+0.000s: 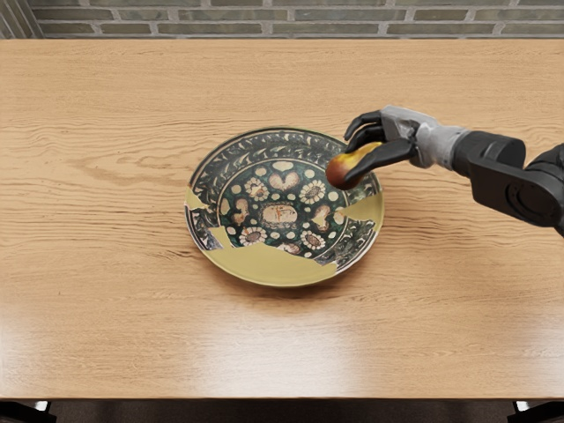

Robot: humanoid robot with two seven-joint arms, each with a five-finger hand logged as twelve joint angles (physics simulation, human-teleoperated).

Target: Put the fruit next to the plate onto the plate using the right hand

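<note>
A round patterned plate (264, 260) with a yellow rim and dark floral centre lies in the middle of the wooden table. My right hand (370, 148) comes in from the right edge and hovers over the plate's right rim. Its dark fingers are curled around a small red-and-yellow fruit (345, 166), which hangs just above the plate's inner right side. Part of the fruit is covered by the fingers. The left arm does not show.
The wooden table (106, 176) stretches wide on all sides of the plate. A brick wall (264, 18) runs behind its far edge. The table's front edge lies near the bottom of the picture.
</note>
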